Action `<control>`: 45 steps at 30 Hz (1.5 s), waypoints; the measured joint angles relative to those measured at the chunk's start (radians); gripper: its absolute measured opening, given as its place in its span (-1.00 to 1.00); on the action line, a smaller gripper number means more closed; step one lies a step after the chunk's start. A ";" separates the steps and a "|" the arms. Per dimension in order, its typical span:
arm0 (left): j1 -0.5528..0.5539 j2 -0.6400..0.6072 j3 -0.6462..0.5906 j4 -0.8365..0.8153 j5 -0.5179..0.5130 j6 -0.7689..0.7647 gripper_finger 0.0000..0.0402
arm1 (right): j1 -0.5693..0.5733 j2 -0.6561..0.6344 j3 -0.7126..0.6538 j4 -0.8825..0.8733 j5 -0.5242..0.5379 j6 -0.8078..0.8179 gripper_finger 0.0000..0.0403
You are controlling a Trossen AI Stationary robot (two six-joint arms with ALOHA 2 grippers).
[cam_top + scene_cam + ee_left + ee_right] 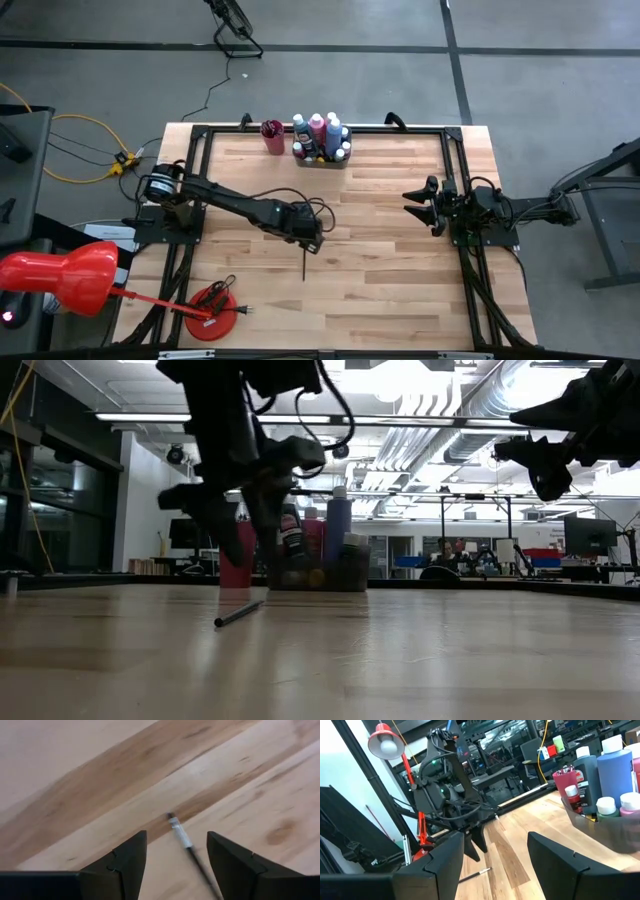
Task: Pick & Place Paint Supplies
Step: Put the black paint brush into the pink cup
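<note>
One thin dark paintbrush [303, 266] lies flat on the wooden table, its pale ferrule [180, 833] showing in the left wrist view. My left gripper [176, 839] hangs open just above it, pointing steeply down, one finger on either side and touching nothing; the low view shows the fingers [222, 532] clear above the brush [238, 614]. Several paint bottles [322, 135] stand upright in a grey tray [322, 160] at the far edge. My right gripper [415, 205] waits open and level at the table's right side.
A pink cup [272, 136] stands left of the tray at the far edge. A red lamp [60, 280] and its round red base [215, 312] sit at the near left corner. Black frame rails [190, 190] run along the left, right and far sides.
</note>
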State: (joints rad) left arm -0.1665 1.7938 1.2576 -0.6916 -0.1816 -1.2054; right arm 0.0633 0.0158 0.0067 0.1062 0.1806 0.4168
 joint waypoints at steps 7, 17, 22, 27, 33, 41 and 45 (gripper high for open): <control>-0.013 0.035 0.005 0.022 -0.022 -0.021 -0.01 | 0.000 0.000 0.000 -0.007 0.000 0.000 0.06; -0.010 0.078 0.008 0.075 -0.016 -0.181 -0.01 | 0.000 0.010 0.000 -0.008 0.000 0.000 0.06; -0.011 0.099 0.008 0.069 -0.012 -0.273 -0.01 | 0.000 0.011 0.000 -0.016 0.000 0.000 0.06; -0.011 0.131 0.009 0.057 -0.007 -0.345 -0.01 | 0.000 0.011 0.000 -0.022 0.000 0.000 0.06; -0.004 0.148 0.010 0.049 -0.005 -0.382 -0.01 | 0.000 0.011 0.000 -0.028 0.000 0.000 0.06; 0.003 0.151 0.008 0.037 0.018 -0.374 -0.15 | 0.000 0.011 0.000 -0.028 0.000 0.000 0.06; 0.003 0.152 0.007 0.028 0.023 -0.370 -0.34 | 0.000 0.011 0.000 -0.028 0.000 0.000 0.06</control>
State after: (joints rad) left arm -0.1635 1.9457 1.2648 -0.6640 -0.1587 -1.5757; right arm 0.0635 0.0273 0.0066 0.0784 0.1806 0.4168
